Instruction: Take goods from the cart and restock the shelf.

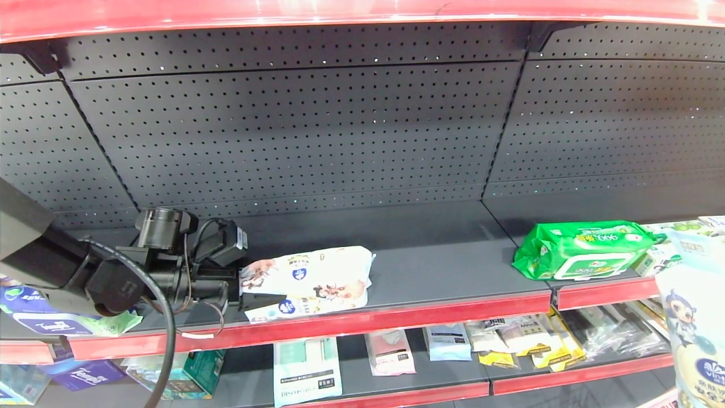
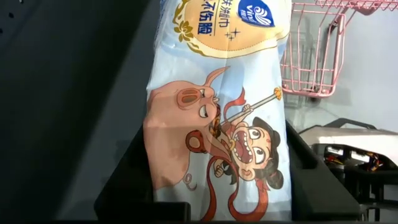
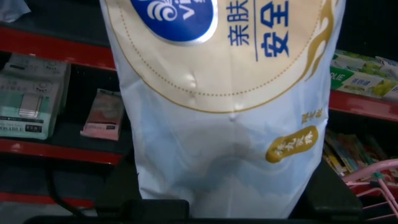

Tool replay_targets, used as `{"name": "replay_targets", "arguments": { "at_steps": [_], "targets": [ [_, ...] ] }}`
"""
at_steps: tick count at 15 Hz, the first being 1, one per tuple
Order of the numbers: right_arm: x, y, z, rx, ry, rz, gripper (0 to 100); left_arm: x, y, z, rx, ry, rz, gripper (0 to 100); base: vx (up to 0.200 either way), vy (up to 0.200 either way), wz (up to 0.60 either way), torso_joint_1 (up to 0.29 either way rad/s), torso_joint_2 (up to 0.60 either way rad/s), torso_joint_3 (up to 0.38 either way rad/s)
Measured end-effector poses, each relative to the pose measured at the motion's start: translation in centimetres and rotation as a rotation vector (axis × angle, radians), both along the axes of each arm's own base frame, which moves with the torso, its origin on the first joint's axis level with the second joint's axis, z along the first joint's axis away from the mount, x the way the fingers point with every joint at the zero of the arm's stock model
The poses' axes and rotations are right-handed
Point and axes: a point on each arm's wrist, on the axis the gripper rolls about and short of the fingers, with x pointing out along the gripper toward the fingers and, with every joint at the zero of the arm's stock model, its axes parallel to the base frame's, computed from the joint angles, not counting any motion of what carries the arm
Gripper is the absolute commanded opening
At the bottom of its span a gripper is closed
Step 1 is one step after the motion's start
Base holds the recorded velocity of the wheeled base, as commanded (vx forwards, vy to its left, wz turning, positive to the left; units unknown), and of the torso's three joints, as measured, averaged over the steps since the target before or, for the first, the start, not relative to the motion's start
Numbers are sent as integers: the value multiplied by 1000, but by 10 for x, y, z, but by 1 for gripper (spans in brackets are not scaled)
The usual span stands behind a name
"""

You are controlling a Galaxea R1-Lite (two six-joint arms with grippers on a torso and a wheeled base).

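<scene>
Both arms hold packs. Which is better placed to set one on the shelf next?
Left. The left gripper has the white cartoon-printed soft pack already lying on the dark shelf board; the right arm's white plastic pack hangs clear of it.

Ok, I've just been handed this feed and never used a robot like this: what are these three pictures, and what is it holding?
It is a robot with two arms, each ending in a two-fingered gripper. The wide picture comes from a camera on its head, looking down at a dark store shelf. The other two come from cameras on its wrists, each looking along its own gripper.

The left gripper is closed on a cartoon packet that lies flat on the shelf. The left wrist picture shows that packet close up, with the pink cart behind it.

The right gripper holds a blue-and-white packet in the air in front of the shelves. You can also see it at the lower right of the head picture.

A green wipes pack lies farther right on the shelf.
</scene>
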Motion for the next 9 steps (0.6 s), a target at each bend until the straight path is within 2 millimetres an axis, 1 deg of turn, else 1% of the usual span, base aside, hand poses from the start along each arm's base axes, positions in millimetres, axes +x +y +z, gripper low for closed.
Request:
{"name": "replay_targets", "arguments": {
  "at_steps": [9],
  "targets": [
    [0, 0, 0, -1, 1, 0, 0, 1, -1, -5, -1, 28, 10, 0, 0, 0, 0, 0, 0, 0]
  ]
}}
